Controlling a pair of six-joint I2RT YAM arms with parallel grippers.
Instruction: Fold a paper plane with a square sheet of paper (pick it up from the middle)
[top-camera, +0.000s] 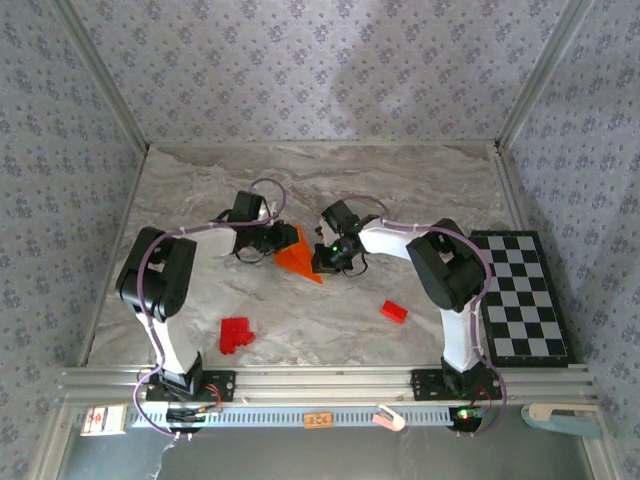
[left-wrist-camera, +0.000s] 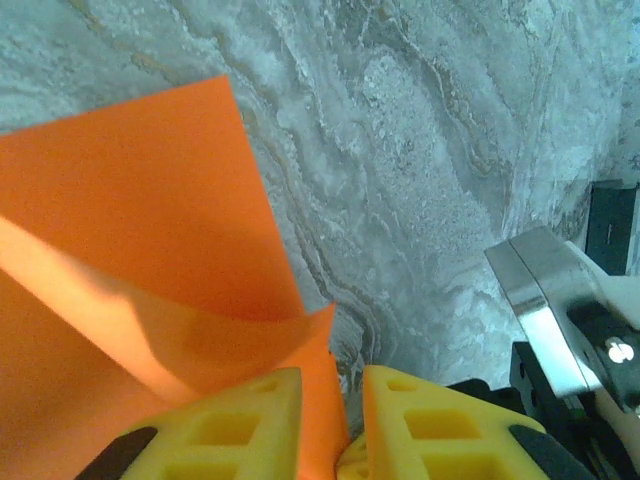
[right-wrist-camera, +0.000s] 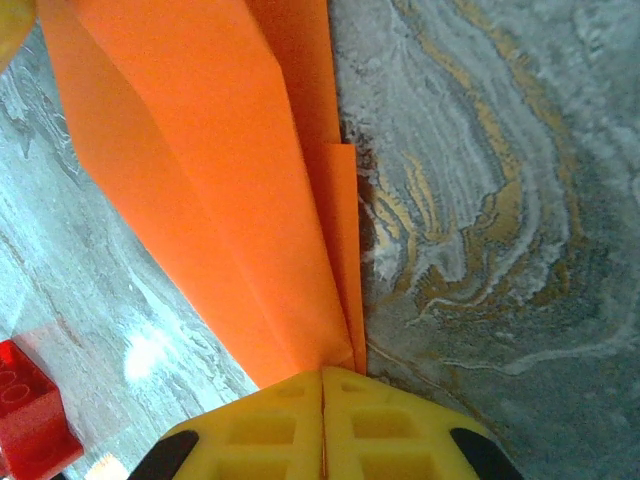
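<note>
The square sheet of paper (top-camera: 298, 256) is bright orange and creased into a narrow, pointed shape. It lies mid-table between my two grippers. My right gripper (top-camera: 322, 258) pinches the paper's narrow end, and in the right wrist view the folded layers (right-wrist-camera: 220, 170) fan out from the shut jaws (right-wrist-camera: 322, 372). My left gripper (top-camera: 272, 245) is at the paper's left side. In the left wrist view a raised flap of the paper (left-wrist-camera: 150, 200) runs down between the yellow fingers (left-wrist-camera: 332, 375). It leans on the left one, with a bare gap to the right one.
A red block (top-camera: 236, 334) lies front left and a smaller one (top-camera: 394, 311) front right; both lie clear of the paper. The black-and-white chequered board (top-camera: 520, 295) sits at the right edge. Walls enclose three sides.
</note>
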